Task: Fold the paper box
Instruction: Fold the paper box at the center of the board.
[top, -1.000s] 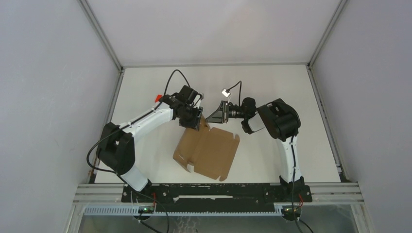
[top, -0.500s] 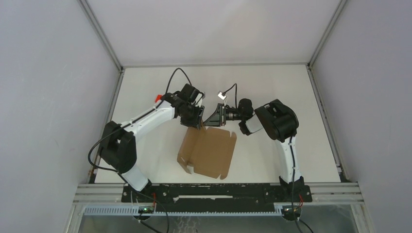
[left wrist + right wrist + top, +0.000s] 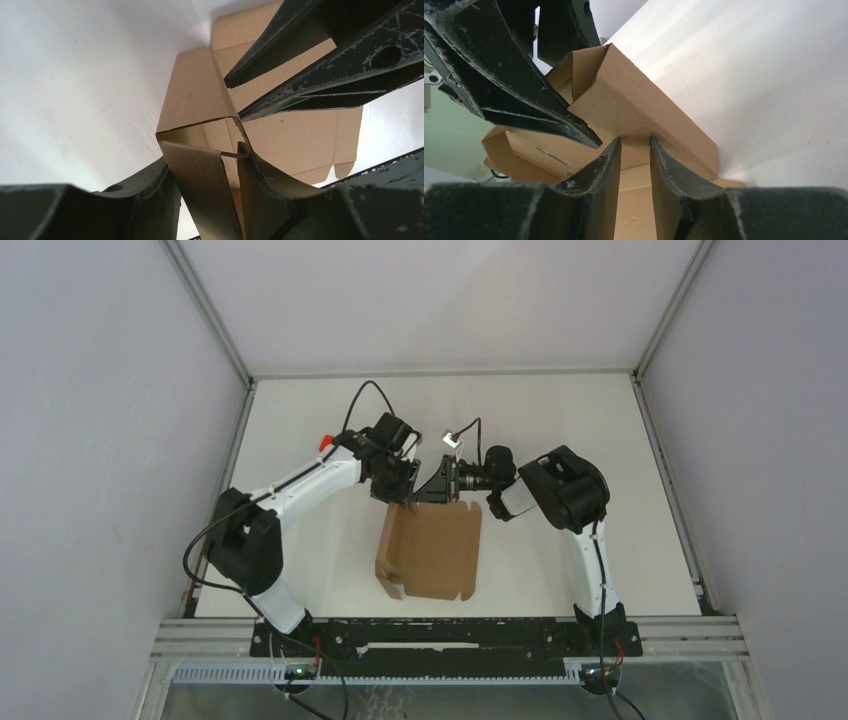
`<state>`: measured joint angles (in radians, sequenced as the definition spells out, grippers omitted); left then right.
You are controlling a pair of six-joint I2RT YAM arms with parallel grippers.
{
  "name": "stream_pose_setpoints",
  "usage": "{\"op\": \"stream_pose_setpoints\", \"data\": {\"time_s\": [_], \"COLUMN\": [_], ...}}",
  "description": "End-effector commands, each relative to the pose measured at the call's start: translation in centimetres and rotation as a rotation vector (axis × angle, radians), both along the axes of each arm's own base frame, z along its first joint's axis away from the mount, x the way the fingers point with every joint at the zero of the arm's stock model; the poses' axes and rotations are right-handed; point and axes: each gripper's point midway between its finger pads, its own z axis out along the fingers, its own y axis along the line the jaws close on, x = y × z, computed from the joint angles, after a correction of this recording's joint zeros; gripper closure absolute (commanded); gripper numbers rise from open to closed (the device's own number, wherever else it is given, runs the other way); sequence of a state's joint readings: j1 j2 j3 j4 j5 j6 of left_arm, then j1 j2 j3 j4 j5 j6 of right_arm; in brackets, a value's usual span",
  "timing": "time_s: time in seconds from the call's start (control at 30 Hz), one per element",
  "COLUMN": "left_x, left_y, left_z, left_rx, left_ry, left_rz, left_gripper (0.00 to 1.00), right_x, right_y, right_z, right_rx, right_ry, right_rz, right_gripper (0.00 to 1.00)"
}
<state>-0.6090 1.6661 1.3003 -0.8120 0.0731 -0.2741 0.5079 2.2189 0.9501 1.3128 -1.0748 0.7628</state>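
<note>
**Far wall going up, both claws at one corner**

Between the fingers of my left claw (image 3: 200, 157) stands a raised flap of the plain brown die-cut cardboard paper box (image 3: 300, 135). The jaws are closed part-way with a finger on each side, so I hold it. Just past the tips, the flap bends at a crease into a folded side wall.

My right claw (image 3: 634, 141) is set narrow, with cardboard showing through the slim gap. I cannot tell whether it pinches anything. Straight ahead of it runs the folded wall, and just to its left the other claw's fingers crowd in. Beyond both sets of tips, the rest of the box lies flat on the white table (image 3: 560, 430), with one long side turned up.

I judge this to be the corner-forming step, with most of the folding not yet done. The next move calls for one claw to steady the wall while the other tucks the flap over and presses it home. The fingers sit close together, so the motions should be short.
</note>
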Motion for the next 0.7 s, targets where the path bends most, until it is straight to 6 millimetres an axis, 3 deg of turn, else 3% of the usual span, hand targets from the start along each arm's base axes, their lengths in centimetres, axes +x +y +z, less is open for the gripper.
{"op": "stream_pose_setpoints", "data": {"time_s": [0.0, 0.67], "left_x": [1.3, 1.3], "left_y": [-1.9, -1.2], "left_z": [1.6, 1.0], "left_rx": [-0.047, -0.023], "left_ry": [-0.061, -0.064], "left_rz": [-0.048, -0.074], "left_gripper": [0.53, 0.54], "right_x": [-0.1, 1.5], "right_y": [1.9, 3.1], "right_z": [0.7, 0.9], "right_rx": [0.036, 0.068], "right_ry": [-0.126, -0.193], "right_rz": [0.010, -0.016], "right_gripper": [0.64, 0.53]}}
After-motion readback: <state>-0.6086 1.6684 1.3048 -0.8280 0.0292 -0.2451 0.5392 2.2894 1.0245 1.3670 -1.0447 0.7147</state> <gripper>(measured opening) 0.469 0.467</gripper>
